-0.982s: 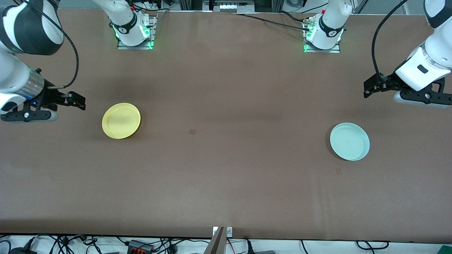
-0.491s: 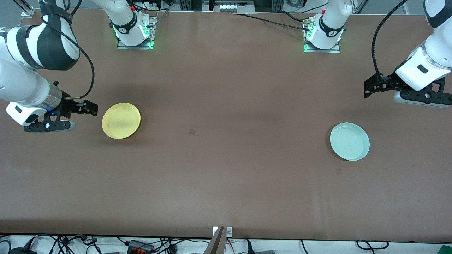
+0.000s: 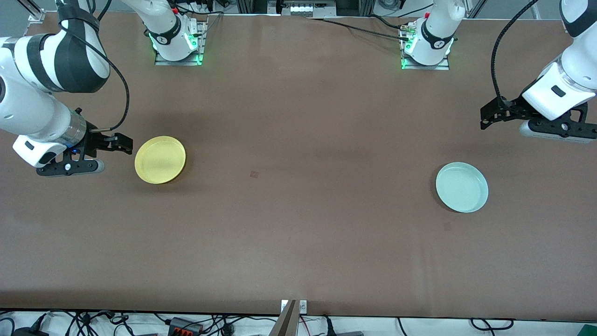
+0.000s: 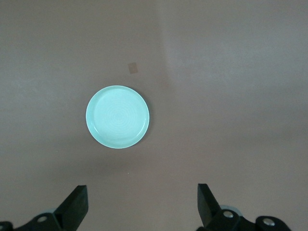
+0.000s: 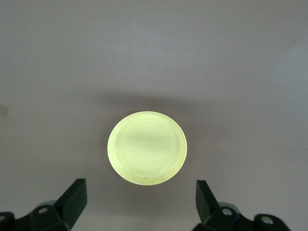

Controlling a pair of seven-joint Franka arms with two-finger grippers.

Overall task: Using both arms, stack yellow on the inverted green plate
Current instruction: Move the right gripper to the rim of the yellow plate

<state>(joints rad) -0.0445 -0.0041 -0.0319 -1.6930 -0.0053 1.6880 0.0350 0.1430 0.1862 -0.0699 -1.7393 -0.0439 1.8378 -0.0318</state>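
Observation:
The yellow plate (image 3: 160, 159) lies flat on the brown table toward the right arm's end, and fills the middle of the right wrist view (image 5: 147, 147). My right gripper (image 3: 122, 143) hangs open and empty high in the air, well above the plate. The green plate (image 3: 461, 187) lies with its hollow side up toward the left arm's end and also shows in the left wrist view (image 4: 118, 117). My left gripper (image 3: 486, 119) is open and empty, up in the air well apart from that plate, over bare table (image 4: 142, 202).
Both arm bases (image 3: 177, 44) (image 3: 425, 49) stand along the table edge farthest from the front camera. A small dark mark (image 3: 253, 174) sits on the table between the plates. Cables (image 3: 186, 324) lie below the nearest table edge.
The right arm has swung in toward the yellow plate, bringing its gripper nearer, but still high above the plate's level. The left arm and both plates have not moved.

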